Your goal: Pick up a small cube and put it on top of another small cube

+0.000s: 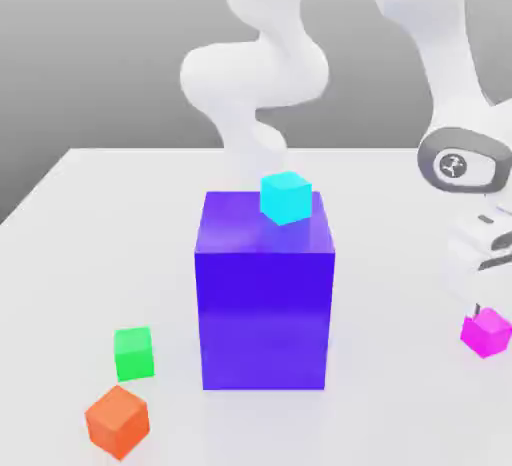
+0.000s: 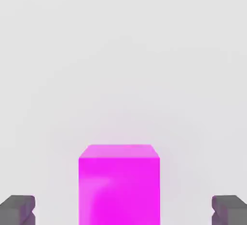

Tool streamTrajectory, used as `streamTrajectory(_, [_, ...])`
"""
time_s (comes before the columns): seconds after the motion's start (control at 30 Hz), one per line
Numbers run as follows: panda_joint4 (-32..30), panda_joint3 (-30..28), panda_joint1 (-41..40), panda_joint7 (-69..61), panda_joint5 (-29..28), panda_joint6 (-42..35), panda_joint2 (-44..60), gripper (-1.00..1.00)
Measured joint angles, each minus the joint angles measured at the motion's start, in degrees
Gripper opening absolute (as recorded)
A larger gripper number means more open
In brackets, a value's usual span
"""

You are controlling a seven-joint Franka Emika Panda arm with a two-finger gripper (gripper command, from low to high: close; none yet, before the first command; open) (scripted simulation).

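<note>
The small magenta cube (image 1: 487,333) is seen resting on the white surface (image 1: 60,254) at the exterior view's right, well apart from the big blue-purple block (image 1: 264,294), with the gripper (image 1: 478,306) lowered just above it. In the hand view the magenta cube (image 2: 119,183) is framed between the two dark grey fingertips (image 2: 17,209), which stand wide apart and clear of its sides; the jaws are released and nothing is grasped.

The cube is judged to be light and rigid, with flat, smooth, glossy faces and crisp edges, so little force should be needed, though the slick finish could let it slip if pinched off-centre. Two opposite vertical faces, taken near mid-height and squarely, are judged the best hold.

A cyan cube (image 1: 287,197) is seen on the block's top, near its far right corner. A green cube (image 1: 133,352) and an orange cube (image 1: 117,420) lie on the surface at the exterior view's left, near each other. All are plain, uniformly coloured solids with a faint sheen.
</note>
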Motion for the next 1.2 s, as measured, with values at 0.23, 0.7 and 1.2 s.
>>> streamTrajectory(0.23, [1.0, -3.9, 3.2, 2.8, -3.7, 2.5, 3.4, -1.0])
streamTrajectory(0.7, [-0.6, -1.5, -13.6, -11.7, 10.1, -5.2, -8.8, -1.0])
streamTrajectory(1.2, [-12.6, -23.4, -47.2, -20.5, 23.1, -8.3, -25.1, -1.0])
